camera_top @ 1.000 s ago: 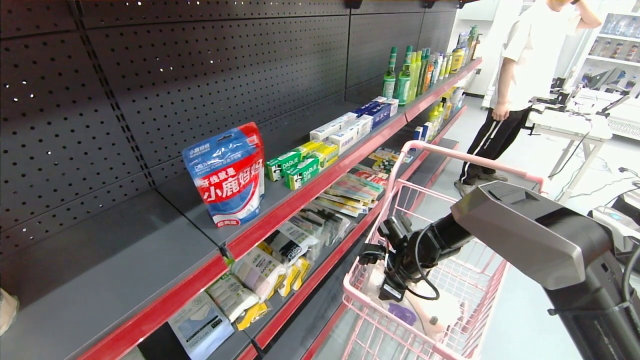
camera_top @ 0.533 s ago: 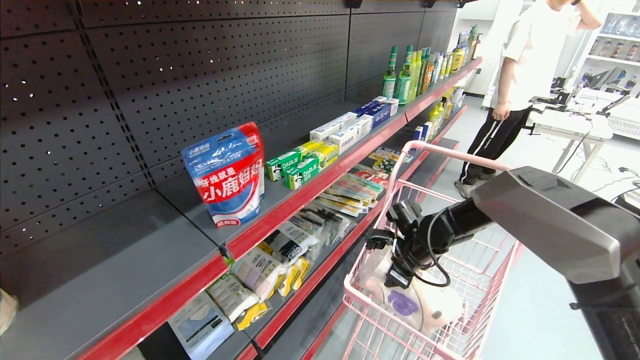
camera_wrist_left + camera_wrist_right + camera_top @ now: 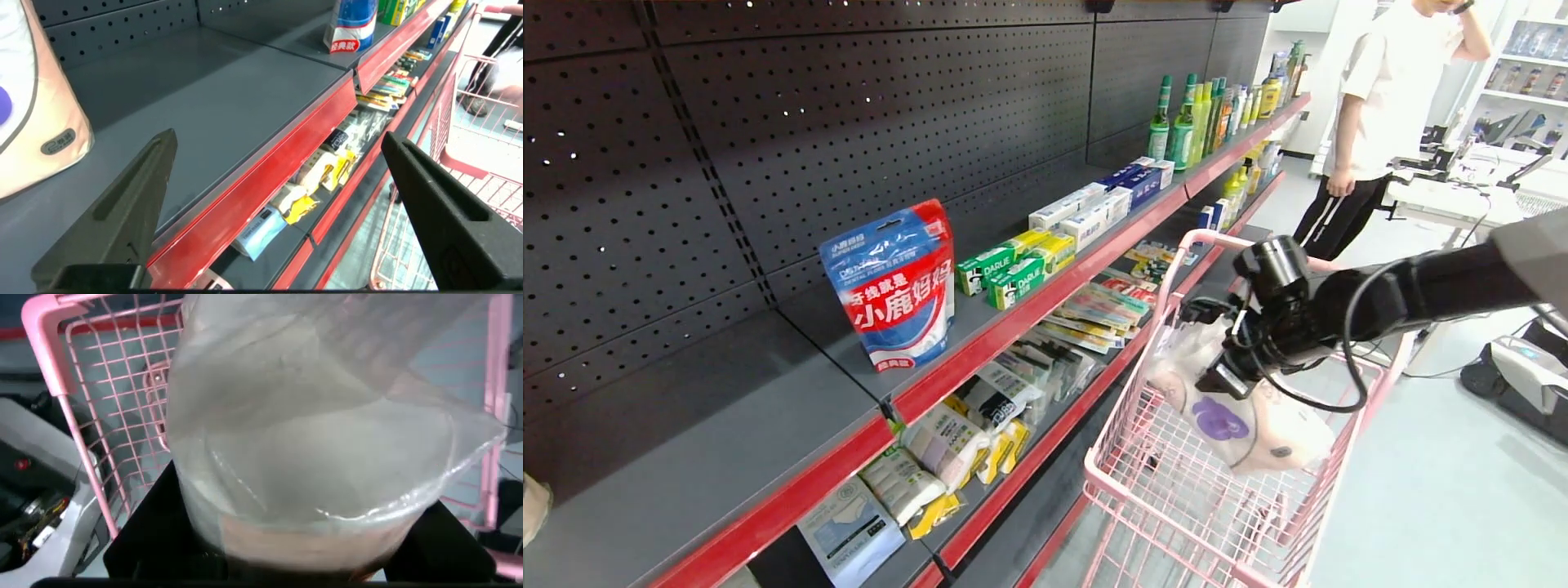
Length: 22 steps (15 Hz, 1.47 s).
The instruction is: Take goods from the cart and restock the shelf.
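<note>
A soft plastic-wrapped pack (image 3: 1245,425), white and pink with a purple mark, hangs inside the pink cart (image 3: 1112,488). My right gripper (image 3: 1218,369) is shut on its top wrap, and the pack dangles below it, clear of the basket floor. In the right wrist view the clear wrap of the pack (image 3: 327,449) bulges between the dark fingers (image 3: 159,535). My left gripper (image 3: 278,140) stands open over the bare grey shelf board (image 3: 237,90), nothing between its fingers. A similar pack (image 3: 33,106) stands on that board beside it.
A blue and red pouch (image 3: 894,282) stands on the shelf (image 3: 727,425), with green toothpaste boxes (image 3: 1013,273) and bottles (image 3: 1188,122) farther along. The red-edged lower shelf (image 3: 980,425) holds packets. Open floor lies right of the cart.
My right arm has risen and swung to the right, lifting the pack from low inside the cart to higher up inside it. The shelf goods have not moved.
</note>
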Tool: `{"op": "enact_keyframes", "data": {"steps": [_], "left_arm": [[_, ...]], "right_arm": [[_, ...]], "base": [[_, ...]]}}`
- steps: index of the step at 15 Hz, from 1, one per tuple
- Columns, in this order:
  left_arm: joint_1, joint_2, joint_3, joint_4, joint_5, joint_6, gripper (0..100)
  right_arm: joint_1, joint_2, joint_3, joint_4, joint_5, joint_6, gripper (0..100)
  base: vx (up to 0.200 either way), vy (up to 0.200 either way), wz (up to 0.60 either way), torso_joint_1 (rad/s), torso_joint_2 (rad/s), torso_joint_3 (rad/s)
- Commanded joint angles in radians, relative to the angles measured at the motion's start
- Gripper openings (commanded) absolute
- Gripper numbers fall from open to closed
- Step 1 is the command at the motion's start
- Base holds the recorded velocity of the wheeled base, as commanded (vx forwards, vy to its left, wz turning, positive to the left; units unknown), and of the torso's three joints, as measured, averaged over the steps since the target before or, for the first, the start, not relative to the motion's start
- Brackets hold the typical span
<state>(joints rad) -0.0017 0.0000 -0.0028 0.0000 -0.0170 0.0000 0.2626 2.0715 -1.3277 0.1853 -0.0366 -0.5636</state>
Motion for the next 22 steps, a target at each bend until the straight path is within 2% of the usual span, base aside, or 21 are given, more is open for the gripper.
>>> {"op": "enact_keyframes", "data": {"steps": [1, 5, 7, 8, 11, 13, 14, 15, 17, 22], "left_arm": [[0.000, 0.000, 0.001, 0.000, 0.000, 0.000, 100], [0.000, 0.000, 0.001, 0.000, 0.000, 0.000, 100], [0.000, 0.000, 0.001, 0.000, 0.000, 0.000, 100], [0.000, 0.000, 0.000, 0.000, 0.000, 0.000, 100], [0.000, 0.000, 0.000, 0.000, 0.000, 0.000, 100], [0.000, 0.002, 0.000, 0.000, 0.000, 0.002, 100], [0.000, 0.002, 0.000, 0.000, 0.000, 0.002, 100], [0.000, 0.002, 0.000, 0.000, 0.000, 0.002, 100], [0.000, 0.000, 0.000, 0.000, 0.000, 0.002, 100], [0.000, 0.000, 0.000, 0.000, -0.001, 0.002, 100]], "right_arm": [[-0.054, -0.309, 0.110, 0.003, -0.009, 0.037, 0], [-0.080, -0.636, 0.268, 0.002, -0.055, 0.071, 0], [-0.098, -0.854, 0.387, -0.001, -0.059, 0.162, 0], [-0.108, -0.892, 0.407, -0.001, -0.059, 0.172, 0], [-0.218, -1.193, 0.591, -0.003, -0.045, 0.183, 0], [-0.230, -1.266, 0.634, -0.003, -0.043, 0.185, 0], [-0.232, -1.389, 0.696, -0.007, -0.043, 0.252, 0], [-0.229, -1.397, 0.691, -0.010, -0.045, 0.301, 0], [-0.270, -1.429, 0.728, -0.106, -0.060, 0.372, 0], [-0.282, -1.519, 0.808, -0.081, -0.042, 0.373, 0]], "base": [[0.000, 0.000, 0.00, 0.000, 0.00, 0.000], [0.000, 0.000, 0.00, 0.000, 0.00, 0.000], [0.000, 0.000, 0.00, 0.000, 0.00, 0.000], [0.000, 0.000, 0.00, 0.000, 0.00, 0.000], [0.000, 0.000, 0.00, 0.000, 0.00, 0.000], [0.000, 0.000, 0.00, 0.000, 0.00, 0.000], [0.000, 0.000, 0.00, 0.000, 0.00, 0.000], [0.000, 0.000, 0.00, 0.000, 0.00, 0.000], [0.000, 0.000, 0.00, 0.000, 0.00, 0.000], [0.000, 0.000, 0.00, 0.000, 0.00, 0.000]]}}
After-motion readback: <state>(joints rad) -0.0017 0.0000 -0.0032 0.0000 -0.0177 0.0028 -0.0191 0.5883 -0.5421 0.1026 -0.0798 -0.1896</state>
